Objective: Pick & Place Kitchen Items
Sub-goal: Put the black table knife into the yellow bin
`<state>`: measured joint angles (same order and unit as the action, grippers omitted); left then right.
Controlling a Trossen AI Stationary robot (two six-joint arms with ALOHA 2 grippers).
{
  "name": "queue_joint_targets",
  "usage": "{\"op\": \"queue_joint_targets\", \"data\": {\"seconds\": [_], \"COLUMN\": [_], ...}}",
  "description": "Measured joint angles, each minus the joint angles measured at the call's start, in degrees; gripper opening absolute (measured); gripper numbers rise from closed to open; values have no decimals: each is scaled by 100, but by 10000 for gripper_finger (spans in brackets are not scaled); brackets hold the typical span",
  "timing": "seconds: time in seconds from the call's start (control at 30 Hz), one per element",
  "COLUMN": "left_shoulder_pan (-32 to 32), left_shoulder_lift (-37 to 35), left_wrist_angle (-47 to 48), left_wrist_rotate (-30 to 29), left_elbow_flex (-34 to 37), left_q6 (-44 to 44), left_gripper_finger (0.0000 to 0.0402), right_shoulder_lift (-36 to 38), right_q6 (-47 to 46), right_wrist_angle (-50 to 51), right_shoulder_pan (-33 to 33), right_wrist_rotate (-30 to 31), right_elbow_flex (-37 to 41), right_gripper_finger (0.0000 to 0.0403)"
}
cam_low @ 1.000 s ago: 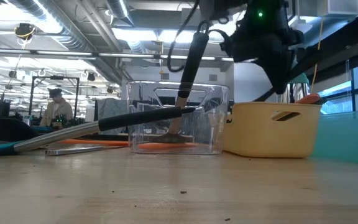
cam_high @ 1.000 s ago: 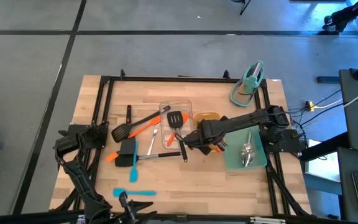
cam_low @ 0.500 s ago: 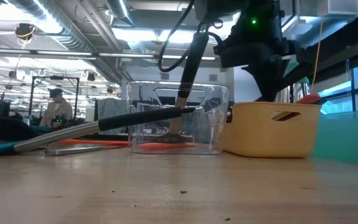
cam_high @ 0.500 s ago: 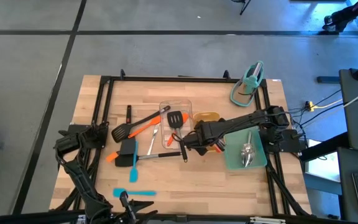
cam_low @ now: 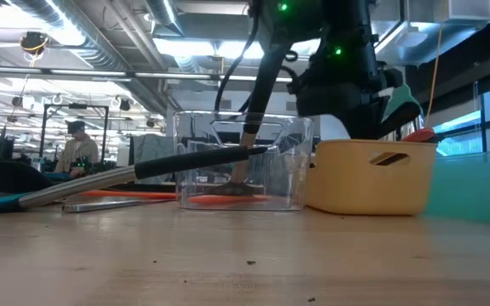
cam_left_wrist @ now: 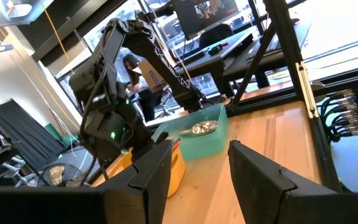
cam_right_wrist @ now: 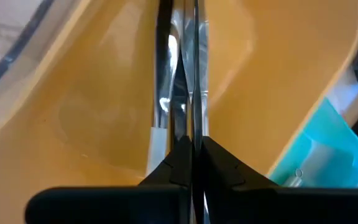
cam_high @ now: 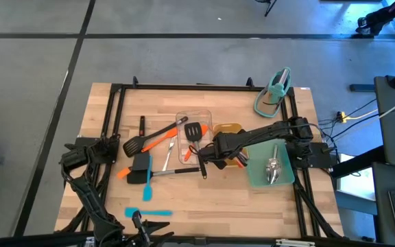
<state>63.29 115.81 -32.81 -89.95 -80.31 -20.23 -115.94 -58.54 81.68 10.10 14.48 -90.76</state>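
Observation:
My right gripper (cam_high: pixel 210 152) reaches in from the table's right and stands over the yellow tray (cam_high: pixel 230 128), shut on a shiny steel utensil (cam_right_wrist: pixel 182 93). A black slotted turner (cam_high: pixel 195 130) sits in the clear tray, and its black handle (cam_low: pixel 262 81) leans on the tray's rim. Left of the tray lie another black turner (cam_high: pixel 134 145), a black spatula (cam_high: pixel 140 165) and blue spatulas (cam_high: pixel 147 213). A steel scoop lies in the teal tray (cam_high: pixel 285 180). My left gripper (cam_left_wrist: pixel 194 168) waits open at the table's near edge. My right gripper pinches the steel utensil between its two fingertips (cam_right_wrist: pixel 211 151). The thin steel strips (cam_right_wrist: pixel 180 127) with a black strip beside them run straight out ahead, in line with the fingers, over the yellow tray's floor (cam_right_wrist: pixel 86 112). Which end it holds I cannot tell.
A teal stand (cam_high: pixel 274 92) occupies the far right corner. A long black and steel handle (cam_high: pixel 173 170) lies across the table near the clear tray. An orange tip (cam_low: pixel 417 133) pokes above the yellow tray's rim. Black frame rails (cam_high: pixel 115 123) run along the table's sides.
My right arm has moved a little toward the table's left, and its gripper has come nearer the clear tray. The utensils on the table have stayed where they were.

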Motion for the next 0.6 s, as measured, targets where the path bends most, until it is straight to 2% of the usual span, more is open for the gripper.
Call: {"op": "queue_joint_targets", "data": {"seconds": [0.27,0.6], "left_shoulder_pan": [0,0], "left_shoulder_lift": [0,0], "left_wrist_angle": [0,0], "left_wrist_rotate": [0,0], "left_elbow_flex": [0,0], "left_q6": [0,0], "left_gripper_finger": [155,155], "right_shoulder_lift": [-111,-129], "right_q6": [200,201], "right_wrist_angle": [-106,24], "right_shoulder_pan": [-30,-30], "right_wrist_rotate": [-210,-256], "right_elbow_flex": [-20,-68], "right_gripper_finger": [24,111]}}
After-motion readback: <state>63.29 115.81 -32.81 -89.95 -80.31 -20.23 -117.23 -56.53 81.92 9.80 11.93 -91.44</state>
